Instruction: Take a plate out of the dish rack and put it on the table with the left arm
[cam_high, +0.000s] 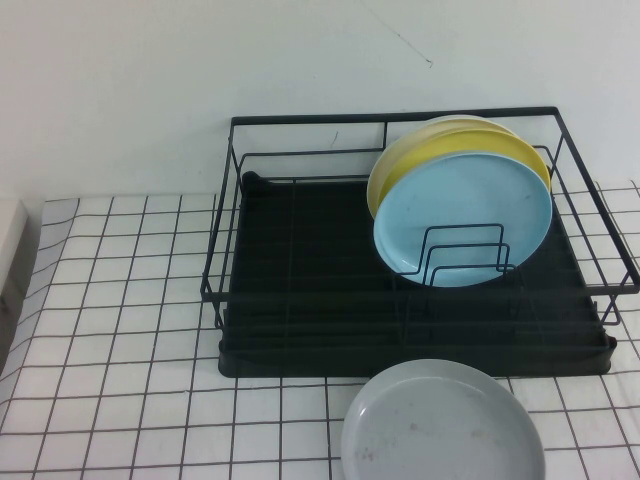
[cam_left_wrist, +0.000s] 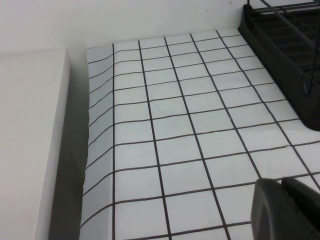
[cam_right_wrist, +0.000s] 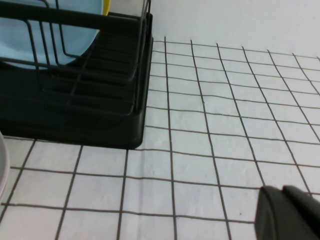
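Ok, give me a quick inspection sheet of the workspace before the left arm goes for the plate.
Surface: white grid-pattern cloth table, flat.
Job's things: round light blue plate upright in the black wire dish rack, in front of a yellow plate.
Clutter: grey plate on the table, before the rack.
Hands: left hand and right hand low over the cloth, away from the rack.
Cables: nothing seen.
Surroundings: white wall.

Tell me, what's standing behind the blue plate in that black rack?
A yellow plate leans right behind the blue plate in the rack; a paler rim peeks behind it, mostly covered. The left claw and right claw hang over the table.
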